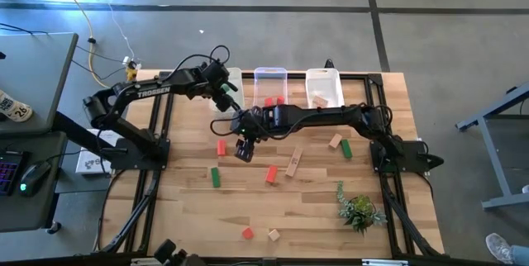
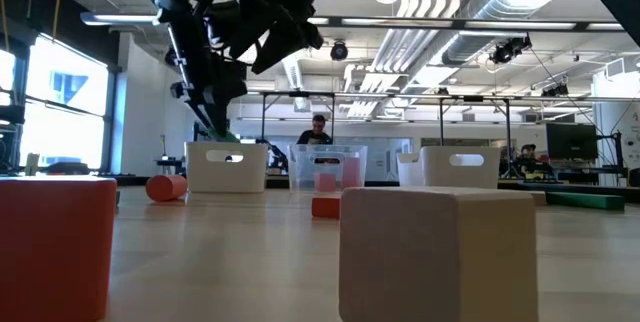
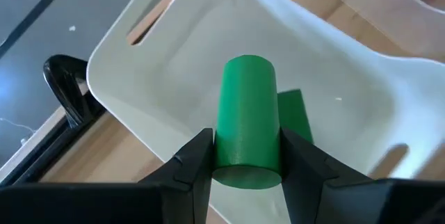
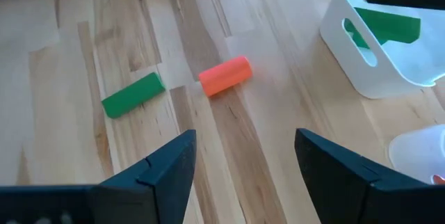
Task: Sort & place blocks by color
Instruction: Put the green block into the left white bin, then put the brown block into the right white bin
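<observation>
My left gripper (image 1: 225,92) hangs over the far-left white bin (image 1: 231,76), shut on a green cylinder (image 3: 245,99). Another green block (image 3: 297,116) lies in that bin. My right gripper (image 1: 244,149) hovers open above the table's middle and touches nothing. Below and ahead of it a red cylinder (image 4: 224,76) and a green bar (image 4: 132,94) lie flat on the wood. More red, green and tan blocks are scattered on the table, such as a red one (image 1: 271,174) and a tan bar (image 1: 293,163). My left gripper (image 3: 245,151) pinches the green cylinder between its two fingers, which are on opposite sides of the rounded wall near one end (image 3: 233,158). The fingers lie along the cylinder. It is lifted clear, over the white bin's inside (image 3: 208,57).
A clear bin (image 1: 270,84) holding red blocks and a right white bin (image 1: 324,87) holding tan blocks stand in a row at the far edge. A small green plant (image 1: 359,211) sits near the right front. Blocks (image 1: 247,233) lie by the near edge.
</observation>
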Tool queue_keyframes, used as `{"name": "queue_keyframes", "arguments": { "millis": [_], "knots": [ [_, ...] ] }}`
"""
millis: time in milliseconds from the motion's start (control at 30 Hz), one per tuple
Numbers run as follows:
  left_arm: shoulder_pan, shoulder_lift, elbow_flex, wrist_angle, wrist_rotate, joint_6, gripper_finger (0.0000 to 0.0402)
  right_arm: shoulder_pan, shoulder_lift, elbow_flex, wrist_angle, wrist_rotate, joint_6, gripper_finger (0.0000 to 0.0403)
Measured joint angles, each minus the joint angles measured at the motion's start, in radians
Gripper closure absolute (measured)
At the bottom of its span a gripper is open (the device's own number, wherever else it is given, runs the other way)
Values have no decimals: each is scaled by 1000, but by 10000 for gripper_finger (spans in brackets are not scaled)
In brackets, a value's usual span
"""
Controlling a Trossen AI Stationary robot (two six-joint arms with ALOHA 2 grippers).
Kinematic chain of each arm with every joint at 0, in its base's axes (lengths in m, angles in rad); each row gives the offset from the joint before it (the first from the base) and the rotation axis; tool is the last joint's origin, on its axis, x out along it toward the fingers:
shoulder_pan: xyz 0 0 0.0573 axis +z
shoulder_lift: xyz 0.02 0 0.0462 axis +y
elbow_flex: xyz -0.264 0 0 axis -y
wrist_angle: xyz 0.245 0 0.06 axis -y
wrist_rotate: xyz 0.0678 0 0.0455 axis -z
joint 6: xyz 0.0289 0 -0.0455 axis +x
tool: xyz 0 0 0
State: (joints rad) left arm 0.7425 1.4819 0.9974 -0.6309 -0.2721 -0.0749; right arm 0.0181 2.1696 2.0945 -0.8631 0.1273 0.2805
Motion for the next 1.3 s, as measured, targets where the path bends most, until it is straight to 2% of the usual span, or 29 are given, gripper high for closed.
{"name": "queue_keyframes", "arguments": {
  "millis": [333,867,1100,1300],
  "knots": [
    [23,48,0,37,0,2,275,29,0,-1,0,5,11,171],
    [23,44,0,55,-7,0,174,97,0,-1,0,15,81,171],
    [23,37,10,47,0,26,169,123,0,-1,0,35,108,171],
    [22,37,84,-40,5,24,168,145,0,-1,-1,41,132,171]
  ]
}}
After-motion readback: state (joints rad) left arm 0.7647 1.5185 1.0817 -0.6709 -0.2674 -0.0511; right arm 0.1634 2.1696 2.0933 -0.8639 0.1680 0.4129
